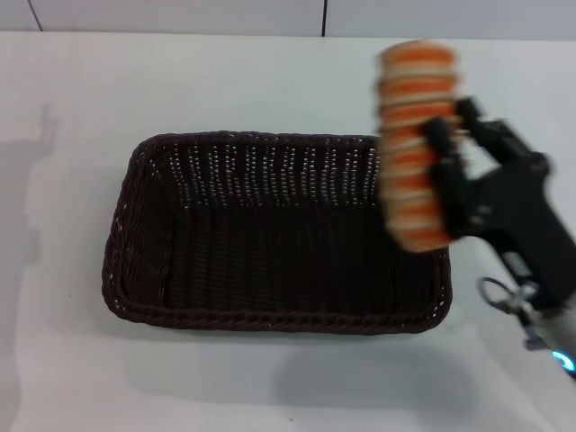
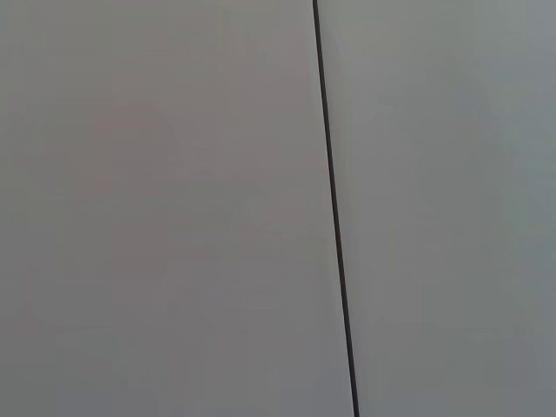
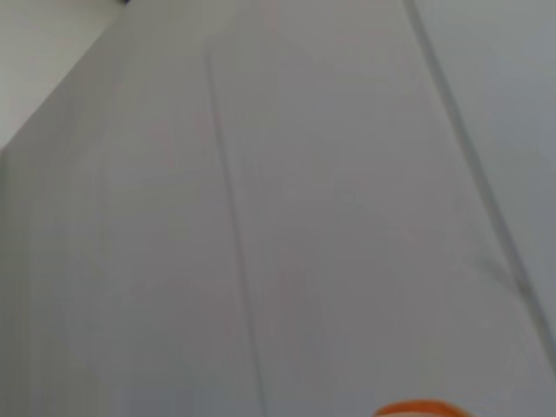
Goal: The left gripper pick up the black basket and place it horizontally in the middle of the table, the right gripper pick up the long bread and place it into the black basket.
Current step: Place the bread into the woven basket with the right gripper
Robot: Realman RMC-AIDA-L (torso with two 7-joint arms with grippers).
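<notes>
The black basket (image 1: pixel 270 238) lies lengthwise across the middle of the white table (image 1: pixel 81 99) in the head view, and nothing lies in it. My right gripper (image 1: pixel 444 169) is opening on the long bread (image 1: pixel 415 144), a tan loaf with orange stripes. The bread is upright in the air over the basket's right end. A bit of the bread shows at the edge of the right wrist view (image 3: pixel 417 409). My left gripper is out of view; the left wrist view shows only a grey wall with a dark seam.
A grey panelled wall (image 1: pixel 180 13) runs behind the table's far edge. Bare tabletop lies around the basket on the left, front and back.
</notes>
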